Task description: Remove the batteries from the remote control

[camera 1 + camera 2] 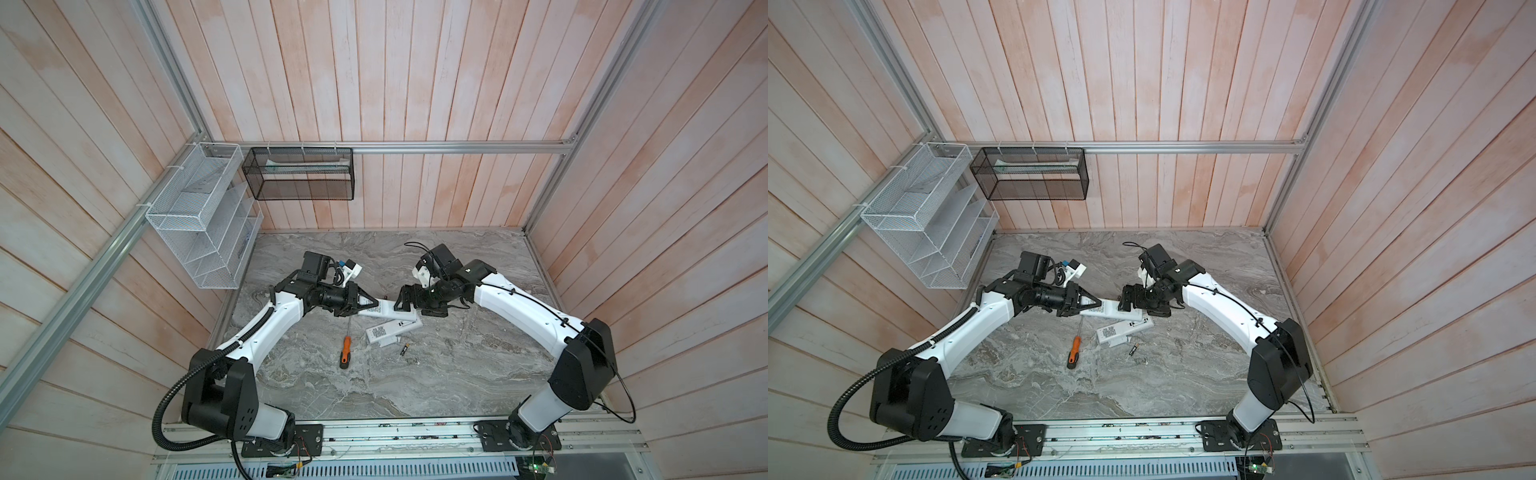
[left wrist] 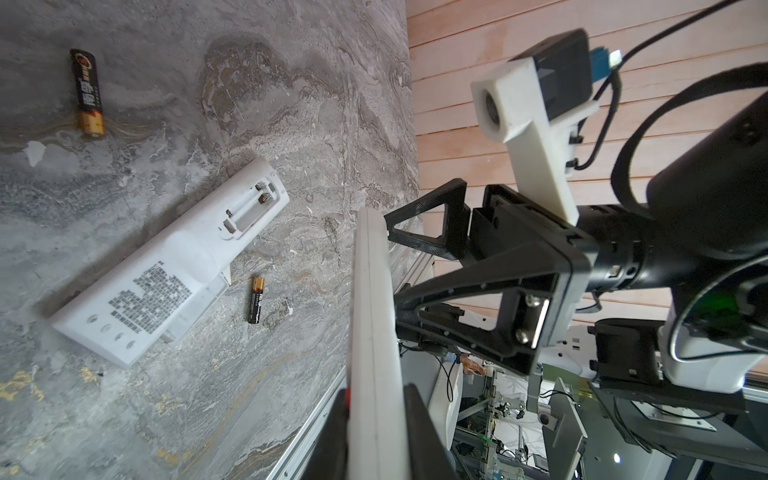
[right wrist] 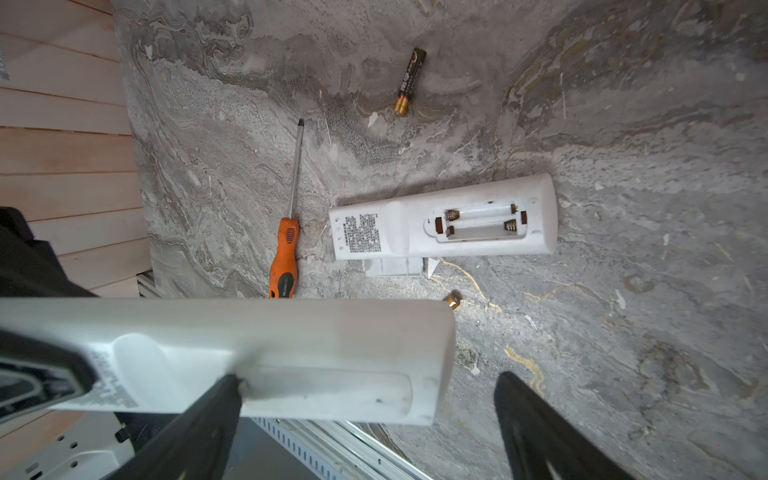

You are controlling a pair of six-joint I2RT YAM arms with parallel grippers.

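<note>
My left gripper is shut on one end of a white remote control, holding it above the table. Its battery cover is closed. My right gripper stands open around the remote's other end, one finger touching the cover's edge. A second white remote lies on the table with an empty open compartment. Two batteries lie loose: one in front of it, another behind it.
An orange-handled screwdriver lies left of the second remote. A small white cover piece pokes out from under that remote. A white wire rack and a black mesh basket hang on the walls at back left.
</note>
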